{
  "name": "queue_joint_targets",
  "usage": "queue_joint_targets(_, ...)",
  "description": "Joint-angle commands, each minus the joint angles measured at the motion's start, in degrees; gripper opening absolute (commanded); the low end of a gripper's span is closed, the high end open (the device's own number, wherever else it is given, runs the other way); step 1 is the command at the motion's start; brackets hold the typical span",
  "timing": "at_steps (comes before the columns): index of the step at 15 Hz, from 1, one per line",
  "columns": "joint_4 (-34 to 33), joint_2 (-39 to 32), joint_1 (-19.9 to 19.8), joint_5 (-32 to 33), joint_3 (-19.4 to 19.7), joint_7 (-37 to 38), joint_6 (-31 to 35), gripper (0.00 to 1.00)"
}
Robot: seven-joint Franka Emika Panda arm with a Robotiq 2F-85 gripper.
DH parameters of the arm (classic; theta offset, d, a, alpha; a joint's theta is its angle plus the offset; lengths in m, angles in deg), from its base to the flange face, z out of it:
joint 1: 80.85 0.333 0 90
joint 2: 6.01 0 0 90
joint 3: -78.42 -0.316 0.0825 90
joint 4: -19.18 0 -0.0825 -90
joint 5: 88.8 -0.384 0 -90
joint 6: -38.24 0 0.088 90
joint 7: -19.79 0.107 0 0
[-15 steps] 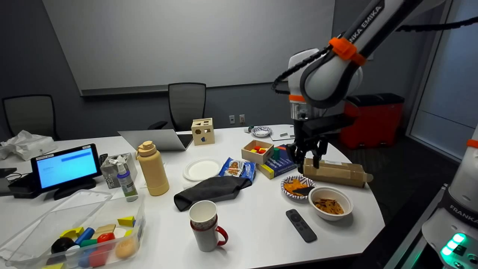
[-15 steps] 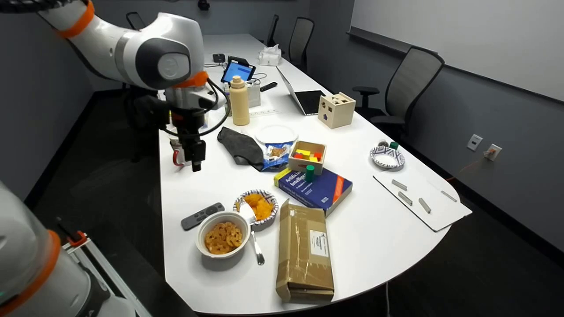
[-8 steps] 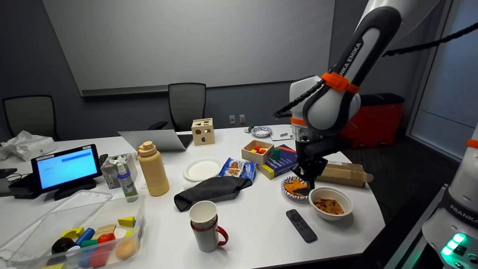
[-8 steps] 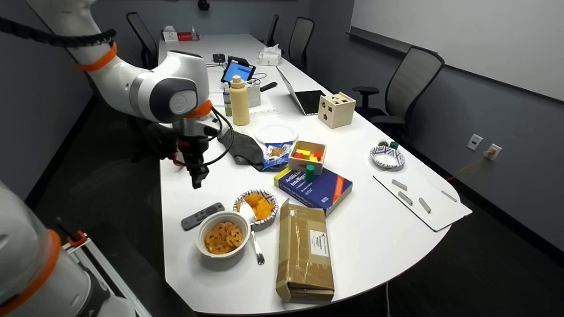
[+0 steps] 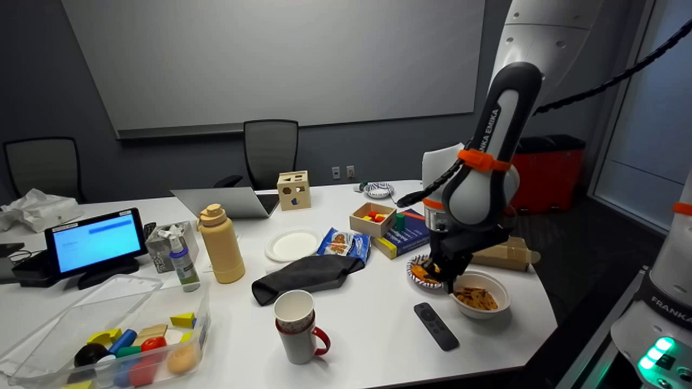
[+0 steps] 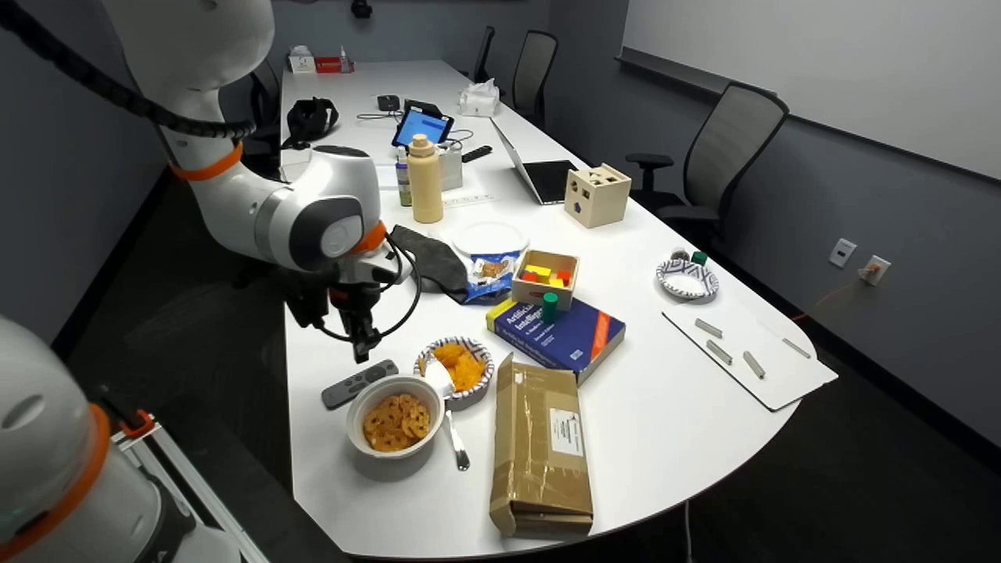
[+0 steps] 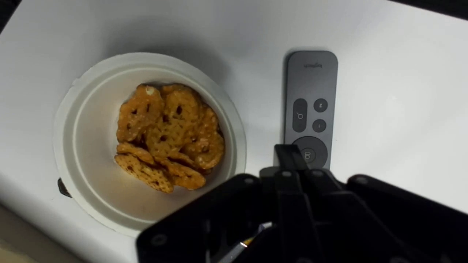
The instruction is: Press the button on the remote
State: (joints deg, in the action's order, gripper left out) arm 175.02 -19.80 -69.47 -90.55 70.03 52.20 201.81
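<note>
Tool [image 7: 291,159], black, one: its fingers [image 7: 287,186] set tip against tip, with nothing that I can see held between them. I have it pointing down above the worktop [image 6: 649,438].

Remote control [image 7: 312,80], dark grey, marked Logitech, one: flat on the worktop below the tool. In my wrist view the tool hides its lower part, the fingers overlapping the edge of the round pad [image 7: 319,148]; the search key [image 7: 299,122] and two small round keys [image 7: 320,105] show ahead of them. A gap between tool and remote control shows in both exterior views.

White bowl [image 7: 64,146], one, with pretzel crisps [image 7: 172,128]: left of the tool in my wrist view, near the remote control and apart from it.

Patterned bowl [image 6: 486,375], one, with orange chips [image 6: 465,367]: right of the tool in an exterior view, nearer the camera; a metal-handled utensil [image 6: 460,452] lies with its head over it.

Cardboard box [image 6: 539,461], taped, one: farther right of the tool in an exterior view.

Textbook [image 6: 567,340], blue, Artificial Intelligence on its cover, one: likewise right of the tool; a green cylinder [image 6: 550,307] standing on it, a wooden box [image 6: 532,295] of coloured blocks [image 6: 539,273] just beside.

Dark grey cloth [image 5: 308,275], snack bag [image 5: 351,246], one each: left of the tool in an exterior view.

Mug [image 5: 297,346], red-handled, one, patterned cup [image 5: 292,319] stacked in it: left of the tool in an exterior view, well apart.
</note>
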Motion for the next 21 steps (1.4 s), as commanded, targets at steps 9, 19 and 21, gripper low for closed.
queue_joint_targets(9, -7.9, -15.0, 11.1, -4.0, 7.4, 0.4, 9.3, 0.0)
queue_joint_targets(19, -13.2, -20.4, 15.1, -6.5, 10.3, 0.5, 8.9, 0.0)
queue_joint_targets(21, -13.9, -20.8, 15.3, -7.0, 10.3, 0.5, 8.4, 0.0)
